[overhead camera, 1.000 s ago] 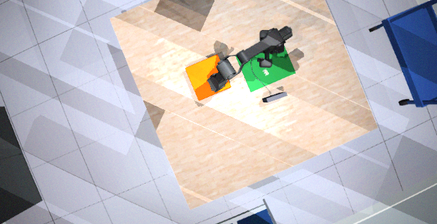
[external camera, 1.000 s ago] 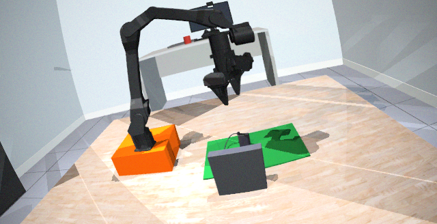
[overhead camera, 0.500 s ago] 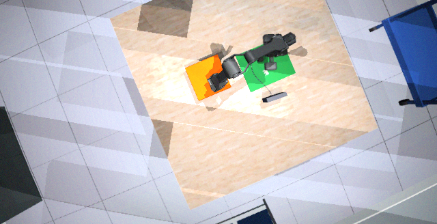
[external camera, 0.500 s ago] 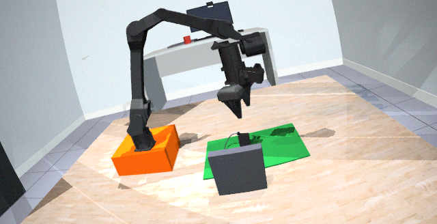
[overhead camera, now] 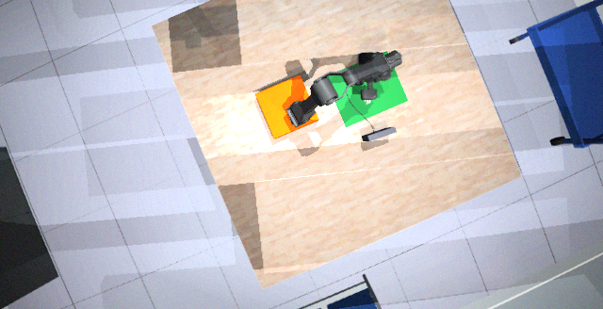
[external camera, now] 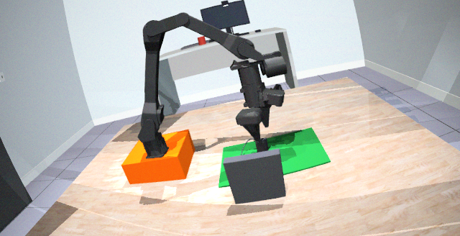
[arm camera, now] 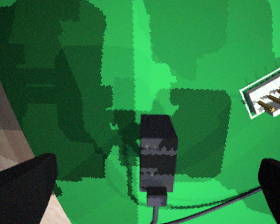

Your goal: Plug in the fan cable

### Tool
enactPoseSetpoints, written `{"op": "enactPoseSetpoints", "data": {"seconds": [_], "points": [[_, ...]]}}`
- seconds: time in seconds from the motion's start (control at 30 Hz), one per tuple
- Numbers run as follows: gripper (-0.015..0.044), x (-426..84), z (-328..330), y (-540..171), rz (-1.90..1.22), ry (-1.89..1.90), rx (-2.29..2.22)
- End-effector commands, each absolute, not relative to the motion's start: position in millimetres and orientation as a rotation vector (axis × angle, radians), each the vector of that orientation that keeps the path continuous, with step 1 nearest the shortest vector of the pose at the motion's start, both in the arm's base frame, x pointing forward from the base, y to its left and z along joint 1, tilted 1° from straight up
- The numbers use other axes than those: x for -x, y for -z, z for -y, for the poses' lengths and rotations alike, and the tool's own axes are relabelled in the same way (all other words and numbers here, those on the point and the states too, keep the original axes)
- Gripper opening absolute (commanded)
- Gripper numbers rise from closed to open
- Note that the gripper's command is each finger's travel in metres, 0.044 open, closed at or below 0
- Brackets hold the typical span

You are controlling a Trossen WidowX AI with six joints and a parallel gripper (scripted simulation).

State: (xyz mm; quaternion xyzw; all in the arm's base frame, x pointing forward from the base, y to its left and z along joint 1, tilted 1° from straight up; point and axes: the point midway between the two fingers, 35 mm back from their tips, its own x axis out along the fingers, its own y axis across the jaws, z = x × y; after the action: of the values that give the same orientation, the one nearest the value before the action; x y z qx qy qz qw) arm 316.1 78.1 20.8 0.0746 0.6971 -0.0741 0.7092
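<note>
The black plug (external camera: 261, 144) (arm camera: 157, 160) stands over the green board (overhead camera: 398, 96) (external camera: 316, 157) (arm camera: 191, 65), apart from the header. Whether it touches the board I cannot tell. Its thin cable (arm camera: 155, 215) leads to the dark square fan (overhead camera: 379, 134) (external camera: 255, 178), which stands upright near the board's edge. The white header (arm camera: 271, 92) with brass pins is at the right edge of the wrist view, its right end cut off. My gripper (external camera: 262, 131) (arm camera: 160, 168) is open and empty, low over the board; its fingers appear on either side of the plug in the wrist view.
An orange block (overhead camera: 273, 106) (external camera: 158, 173) carries the arm's base beside the board, on the wooden table (overhead camera: 353, 205) (external camera: 359, 193). A desk with a monitor (external camera: 226, 14) and a red cup (external camera: 201, 40) stands in the background. A blue cart (overhead camera: 575, 73) is beyond the table.
</note>
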Motion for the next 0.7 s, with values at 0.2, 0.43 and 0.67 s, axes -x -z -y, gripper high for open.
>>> {"op": "enactPoseSetpoints", "data": {"seconds": [0.2,0.43,0.67], "points": [[0.044,-314.8,-78.5,-2.7,-1.556,0.159,-0.163],[0.044,-314.7,-78.5,8.7,-1.556,0.159,-0.163],[0.044,-314.2,-78.3,20.0,-1.556,0.159,-0.163]]}}
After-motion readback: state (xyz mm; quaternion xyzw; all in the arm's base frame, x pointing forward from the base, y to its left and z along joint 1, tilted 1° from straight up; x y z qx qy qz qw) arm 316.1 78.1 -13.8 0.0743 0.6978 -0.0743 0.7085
